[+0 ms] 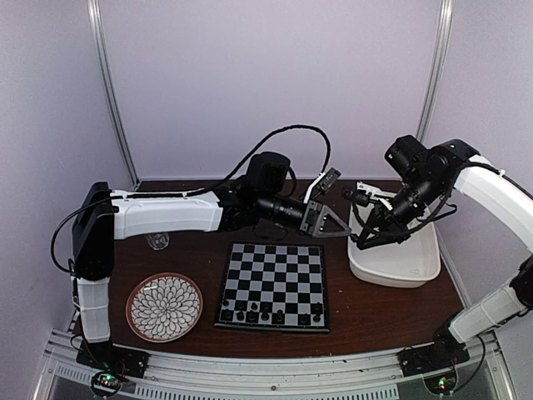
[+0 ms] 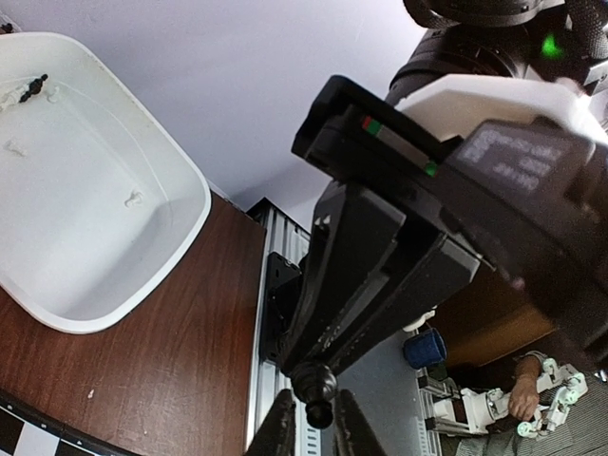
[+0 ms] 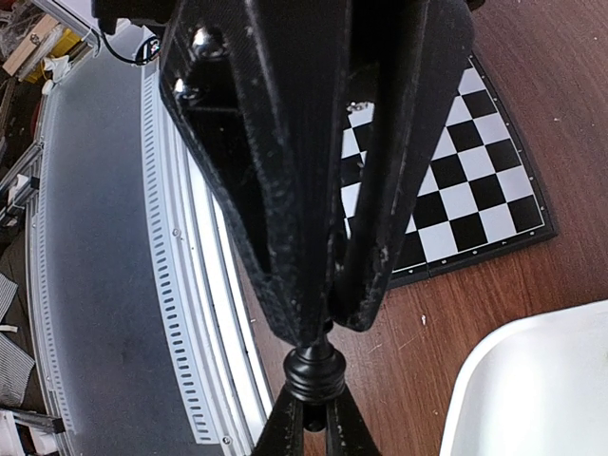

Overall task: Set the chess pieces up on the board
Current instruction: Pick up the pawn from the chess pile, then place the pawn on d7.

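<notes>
Black piece [image 3: 313, 372] sits clenched in your right pincer [image 3: 328, 328]; left pincer [image 2: 313, 416] flanks it, grip unclear, so confirm before releasing.

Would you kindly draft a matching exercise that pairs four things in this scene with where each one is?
Things:
1. board
2. flowered plate
3. white tub
4. held black piece

Places:
A. gripped in the right pincer
B. on the table, right of the board
C. between plate and tub
D. on the table, left of the board

Pairs: 1-C, 2-D, 3-B, 4-A
</notes>
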Controlling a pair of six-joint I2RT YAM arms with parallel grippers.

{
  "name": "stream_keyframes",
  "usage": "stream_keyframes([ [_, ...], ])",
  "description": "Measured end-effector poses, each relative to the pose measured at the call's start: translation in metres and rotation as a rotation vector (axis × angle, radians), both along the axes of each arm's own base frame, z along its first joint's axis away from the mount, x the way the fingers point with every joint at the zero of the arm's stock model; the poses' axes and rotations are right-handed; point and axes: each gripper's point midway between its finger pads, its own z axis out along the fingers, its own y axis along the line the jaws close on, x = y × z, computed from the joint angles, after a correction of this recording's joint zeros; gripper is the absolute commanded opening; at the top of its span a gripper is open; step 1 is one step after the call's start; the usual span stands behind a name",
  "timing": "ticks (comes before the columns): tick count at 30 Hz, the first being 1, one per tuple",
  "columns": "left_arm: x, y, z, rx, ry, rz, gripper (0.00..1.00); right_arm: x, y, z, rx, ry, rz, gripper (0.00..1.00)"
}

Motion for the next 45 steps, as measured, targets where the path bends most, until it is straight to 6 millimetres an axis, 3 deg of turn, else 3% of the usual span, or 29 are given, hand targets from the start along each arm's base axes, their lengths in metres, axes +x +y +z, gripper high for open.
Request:
stream_keyframes([
  [12,0.002,0.004,-0.002,0.017,-0.024,0.007,0.04,0.001,-0.002,-0.008,-0.017,0.005,-0.005,0.02],
  [19,0.004,0.037,-0.012,0.132,-0.104,0.058,0.04,-0.001,-0.01,-0.023,-0.041,0.032,-0.032,0.02],
  [22,0.004,0.051,-0.028,0.221,-0.154,0.079,0.04,0.0,-0.014,-0.021,-0.033,0.019,-0.048,0.02],
  [25,0.0,0.063,-0.057,0.352,-0.214,0.09,0.03,0.004,-0.018,-0.018,-0.024,0.003,-0.068,0.02],
  [30,-0.024,0.085,-0.104,0.597,-0.339,0.044,0.04,0.01,-0.023,-0.019,-0.018,-0.001,-0.109,0.03],
  [36,-0.036,0.103,-0.136,0.797,-0.458,-0.011,0.03,0.014,-0.023,-0.02,-0.022,-0.009,-0.123,0.03],
  [45,-0.027,0.129,-0.171,0.985,-0.504,-0.016,0.03,0.017,-0.024,-0.021,-0.024,-0.013,-0.138,0.04],
])
